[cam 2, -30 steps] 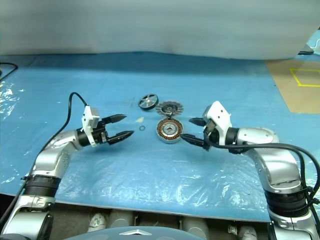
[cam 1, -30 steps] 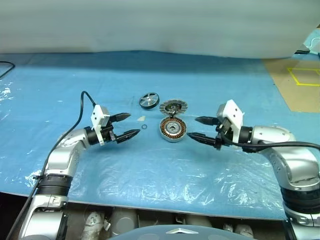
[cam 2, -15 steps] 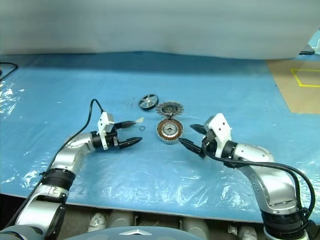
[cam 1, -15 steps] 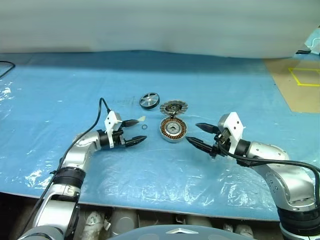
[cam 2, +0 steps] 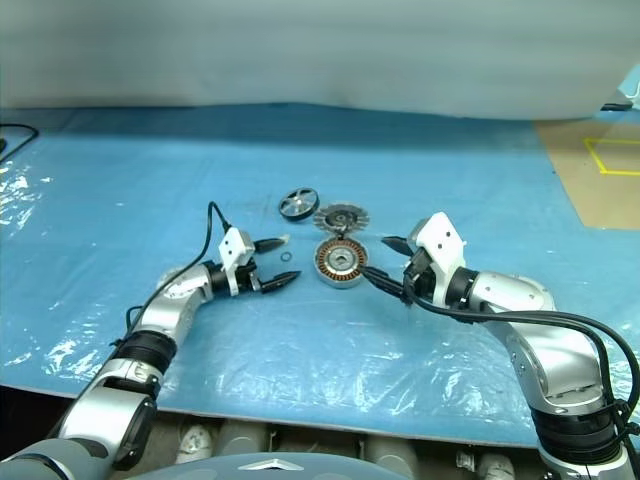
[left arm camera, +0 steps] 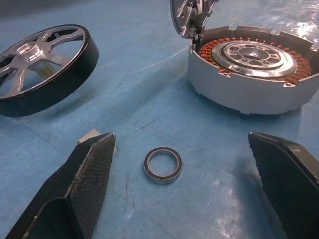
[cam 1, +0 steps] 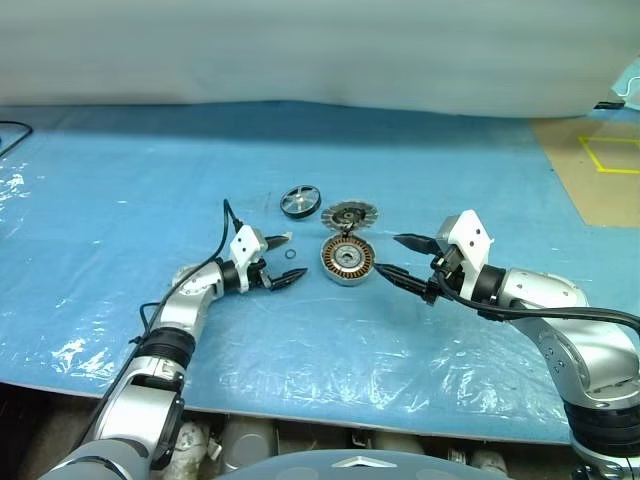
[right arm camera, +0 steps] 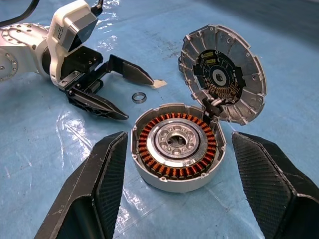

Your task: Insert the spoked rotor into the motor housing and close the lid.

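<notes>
The motor housing (cam 1: 346, 260) sits open on the blue sheet, with copper windings ringing its grey hub (right arm camera: 177, 147). Its ribbed lid (cam 1: 346, 213) stands up from the hinge at the far rim (right arm camera: 224, 74). The spoked rotor (cam 1: 298, 201) lies tilted behind and left of the housing (left arm camera: 42, 69). My left gripper (cam 1: 293, 259) is open and low over the sheet just left of the housing, its fingers either side of a small dark ring (left arm camera: 163, 165). My right gripper (cam 1: 388, 254) is open right of the housing, its fingers (right arm camera: 107, 174) pointing at it without touching.
A small white scrap (right arm camera: 159, 83) lies by my left gripper's far finger. Brown board with yellow tape (cam 1: 600, 170) lies at the back right, and a black cable (cam 1: 10, 135) at the far left. The sheet's front edge (cam 1: 300, 415) runs close below my arms.
My left gripper has moved right and down toward the housing, now straddling the small ring. The right gripper, housing, lid and rotor have kept their places.
</notes>
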{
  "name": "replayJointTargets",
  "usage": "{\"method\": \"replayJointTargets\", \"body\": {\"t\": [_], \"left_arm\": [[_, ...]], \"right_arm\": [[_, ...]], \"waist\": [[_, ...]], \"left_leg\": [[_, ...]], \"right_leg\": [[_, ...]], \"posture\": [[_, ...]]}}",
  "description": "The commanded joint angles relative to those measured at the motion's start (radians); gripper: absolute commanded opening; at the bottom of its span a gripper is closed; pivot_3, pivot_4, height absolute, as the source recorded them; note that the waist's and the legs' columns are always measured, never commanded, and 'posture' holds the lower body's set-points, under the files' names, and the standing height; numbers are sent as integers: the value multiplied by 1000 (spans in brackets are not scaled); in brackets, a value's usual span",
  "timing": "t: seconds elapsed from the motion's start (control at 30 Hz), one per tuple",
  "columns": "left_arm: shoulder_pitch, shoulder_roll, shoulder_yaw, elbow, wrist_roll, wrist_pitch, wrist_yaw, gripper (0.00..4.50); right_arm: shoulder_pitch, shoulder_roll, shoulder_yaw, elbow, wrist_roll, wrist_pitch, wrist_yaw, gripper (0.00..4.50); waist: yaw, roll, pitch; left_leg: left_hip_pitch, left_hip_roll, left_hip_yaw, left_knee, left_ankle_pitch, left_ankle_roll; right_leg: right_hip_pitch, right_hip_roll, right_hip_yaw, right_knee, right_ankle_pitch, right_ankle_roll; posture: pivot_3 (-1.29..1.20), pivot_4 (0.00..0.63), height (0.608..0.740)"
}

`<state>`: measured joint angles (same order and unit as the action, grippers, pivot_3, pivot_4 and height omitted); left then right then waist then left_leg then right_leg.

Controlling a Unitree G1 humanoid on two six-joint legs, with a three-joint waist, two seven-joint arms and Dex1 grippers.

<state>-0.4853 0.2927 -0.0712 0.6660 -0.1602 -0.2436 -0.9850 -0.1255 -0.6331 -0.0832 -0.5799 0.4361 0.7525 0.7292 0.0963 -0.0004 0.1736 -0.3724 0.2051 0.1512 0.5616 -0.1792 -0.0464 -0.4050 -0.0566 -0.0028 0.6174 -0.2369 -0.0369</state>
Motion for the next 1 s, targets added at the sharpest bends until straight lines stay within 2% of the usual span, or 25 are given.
{"method": "replayJointTargets", "body": {"t": [0.03,0.53,0.67,0.8,1.0], "left_arm": [[32,-9,-5,-45,1,3,13,4500],[49,12,2,-71,1,22,3,4500],[62,26,2,-79,-6,28,-19,3298],[63,39,-10,-72,14,35,-16,1826],[52,46,-9,-53,29,38,-2,1826]], "right_arm": [[-3,-18,-19,-14,23,0,-4,3427],[-23,-39,-7,11,20,-6,-19,3427],[-30,-41,-11,20,22,-6,-22,3456],[-28,-45,-1,20,17,-8,-24,3456],[-46,-46,1,35,23,-2,-26,3456]], "waist": [[0,0,0],[0,0,0],[-1,0,0],[-1,0,0],[-1,0,0]], "left_leg": [[0,0,0,0,0,0],[1,0,0,0,0,0],[1,0,0,0,0,0],[1,0,0,0,0,0],[2,0,0,0,0,0]], "right_leg": [[0,0,0,0,0,0],[1,-1,0,0,0,0],[1,0,0,0,0,-1],[1,0,0,0,0,-1],[1,0,1,0,0,-1]], "posture": [[0,150,740],[0,150,740],[0,150,740],[0,150,740],[0,150,740]]}}
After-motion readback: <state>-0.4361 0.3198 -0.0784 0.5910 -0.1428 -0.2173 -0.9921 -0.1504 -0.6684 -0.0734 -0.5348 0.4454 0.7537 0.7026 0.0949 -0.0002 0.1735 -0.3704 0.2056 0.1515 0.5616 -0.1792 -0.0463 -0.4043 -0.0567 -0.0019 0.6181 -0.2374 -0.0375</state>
